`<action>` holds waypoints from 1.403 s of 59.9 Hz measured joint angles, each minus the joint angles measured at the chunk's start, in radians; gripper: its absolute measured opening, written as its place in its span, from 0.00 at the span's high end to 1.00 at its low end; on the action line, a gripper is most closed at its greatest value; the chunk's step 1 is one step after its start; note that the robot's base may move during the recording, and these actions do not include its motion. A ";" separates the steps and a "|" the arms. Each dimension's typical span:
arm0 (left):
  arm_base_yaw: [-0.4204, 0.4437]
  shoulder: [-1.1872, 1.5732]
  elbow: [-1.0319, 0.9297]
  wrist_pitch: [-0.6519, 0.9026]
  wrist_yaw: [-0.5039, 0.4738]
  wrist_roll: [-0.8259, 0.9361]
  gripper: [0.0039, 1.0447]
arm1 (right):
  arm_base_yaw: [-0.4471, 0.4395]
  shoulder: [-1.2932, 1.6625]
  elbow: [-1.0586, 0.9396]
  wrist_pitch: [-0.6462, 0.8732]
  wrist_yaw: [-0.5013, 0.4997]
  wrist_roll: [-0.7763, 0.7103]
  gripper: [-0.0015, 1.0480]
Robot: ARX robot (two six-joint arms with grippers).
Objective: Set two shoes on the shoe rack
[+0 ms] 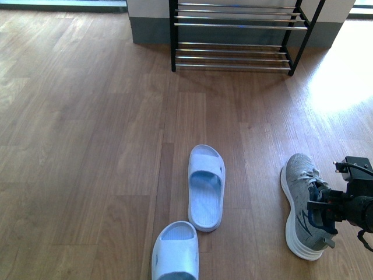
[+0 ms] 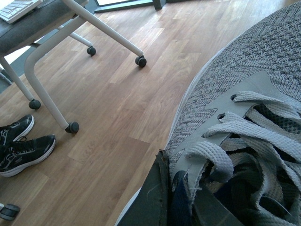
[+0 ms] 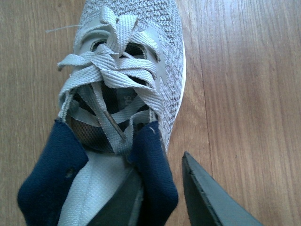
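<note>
While my left claw is clenched on the navy collar of a grey sneaker, out of the front camera's sight, two blue slides lie by the near edge of the floor. The rack stands at the far edge. By the right edge lies the other sneaker. My right claw is closing and straddles its collar, one finger outside and clear of it.
</note>
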 joint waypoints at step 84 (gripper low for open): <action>0.000 0.000 0.000 0.000 0.000 0.000 0.99 | 0.113 -2.337 -0.821 -0.870 -0.117 -0.284 0.99</action>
